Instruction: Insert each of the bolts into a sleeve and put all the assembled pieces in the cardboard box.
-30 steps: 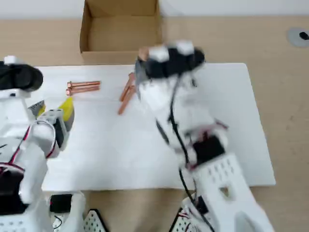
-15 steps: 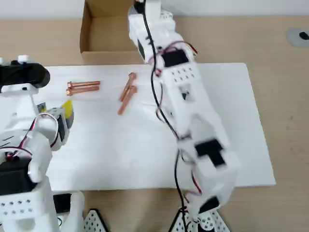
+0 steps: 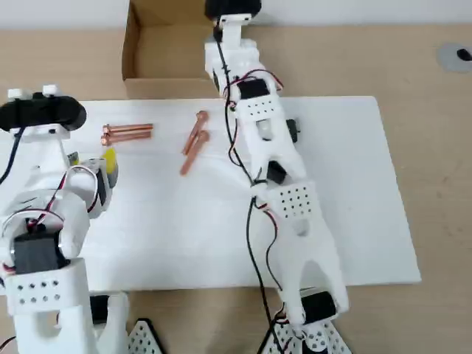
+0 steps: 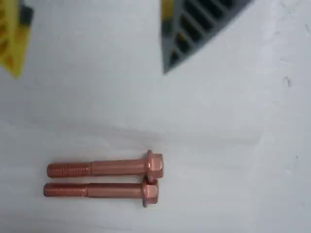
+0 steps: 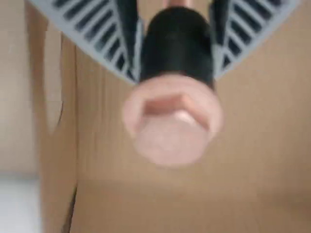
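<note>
Right gripper (image 5: 176,63) clamped on a black sleeve (image 5: 177,43) w/ a copper bolt (image 5: 172,124) seated in it, head toward the wrist camera, over the inside of the cardboard box (image 3: 131,51) at the far edge of the bench (image 3: 428,147). Left gripper (image 4: 90,68) spread wide, nothing betw. its fingers, above the white sheet (image 3: 354,192) near two bolts (image 4: 107,168) lying side by side, heads touching. A second pair of bolts (image 3: 193,144) lies on the sheet closer to the right arm, approx. parallel.
</note>
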You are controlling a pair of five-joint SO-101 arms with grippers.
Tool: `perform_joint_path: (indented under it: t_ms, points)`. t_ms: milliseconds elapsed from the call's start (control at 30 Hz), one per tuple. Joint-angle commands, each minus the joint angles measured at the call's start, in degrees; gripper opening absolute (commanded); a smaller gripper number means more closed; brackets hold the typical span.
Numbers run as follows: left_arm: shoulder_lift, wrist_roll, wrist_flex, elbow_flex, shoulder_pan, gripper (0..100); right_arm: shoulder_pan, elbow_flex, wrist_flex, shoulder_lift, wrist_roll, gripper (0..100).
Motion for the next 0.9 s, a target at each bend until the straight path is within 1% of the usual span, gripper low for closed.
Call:
perform_joint_path:
  t_ms: [0,67,133,233,300,367,400,500,600,800,867]
  points:
    - [0.0,-0.4,-1.4,0.4,-0.9,20,0.7,-9.3,4.4,1.4,1.2,13.6]
    - [0.1,-0.4,-1.4,0.9,-0.8,20,0.7,-11.2,6.8,2.9,2.5,20.9]
    - [0.3,-0.2,-1.4,1.2,-0.7,20,0.7,-12.6,10.0,3.6,3.3,25.0]
    - [0.4,1.1,-1.6,1.2,-0.6,20,0.7,-14.2,14.2,3.6,3.3,26.0]
    - [0.4,6.5,-3.3,1.2,-0.6,20,0.7,-15.5,15.9,3.6,3.3,26.0]
    - [0.6,9.8,-4.6,0.8,-0.4,20,0.8,-17.5,17.7,3.6,3.2,26.0]
    - [0.6,10.1,-5.4,0.8,0.7,20,0.8,-19.0,19.0,3.6,3.1,26.0]
    - [3.7,10.1,-5.9,0.6,6.8,20,0.8,-25.3,23.6,3.6,3.0,26.0]
    - [12.4,10.1,-6.1,-2.0,11.1,20,0.9,-27.3,26.8,2.6,3.1,25.9]
    - [37.2,10.0,-5.7,-18.2,11.3,20,2.5,-27.1,33.0,-7.0,3.0,25.8]
    - [45.6,8.7,-5.6,-24.1,11.6,21,3.5,-27.1,34.9,-10.5,3.0,25.8]
